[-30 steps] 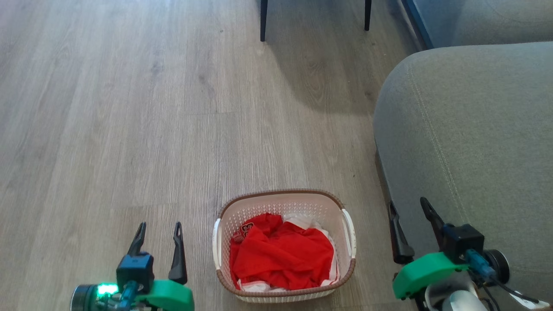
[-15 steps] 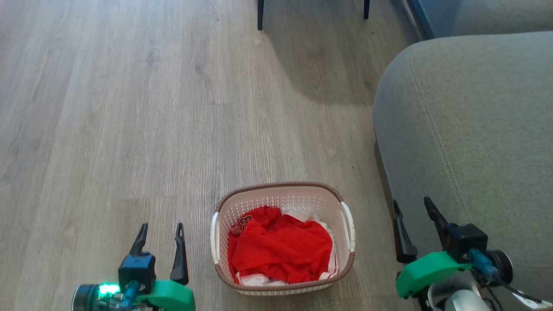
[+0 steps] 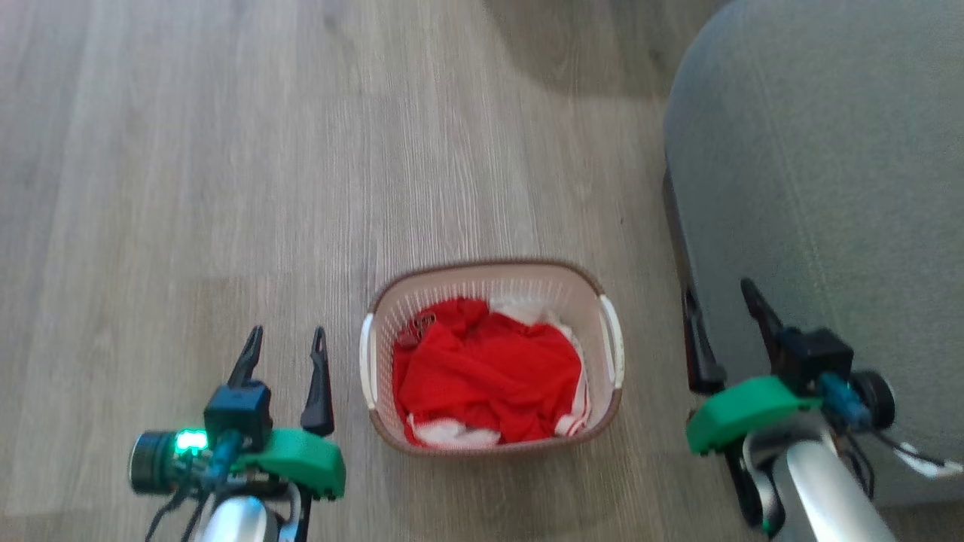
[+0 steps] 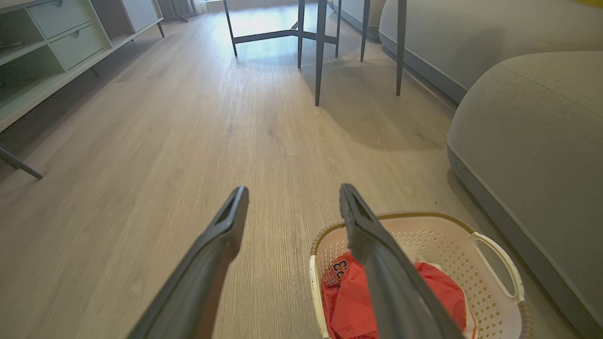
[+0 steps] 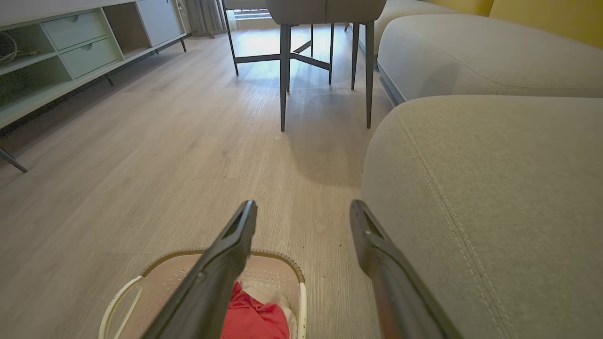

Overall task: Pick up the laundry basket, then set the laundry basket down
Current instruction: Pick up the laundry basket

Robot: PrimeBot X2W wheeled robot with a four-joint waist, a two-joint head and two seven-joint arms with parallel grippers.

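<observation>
The laundry basket (image 3: 493,265), filled with red and white clothes, is set on the floor (image 3: 226,188) between the left gripper (image 3: 288,335) and right gripper (image 3: 715,290), both jaws spread apart, nothing gripped.

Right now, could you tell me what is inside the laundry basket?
The laundry basket holds a crumpled red garment over white cloth; its floor and anything beneath are covered.

A grey sofa (image 3: 813,150) stands on pale wood floor (image 3: 188,150) (dark table legs (image 4: 320,52) beyond).
</observation>
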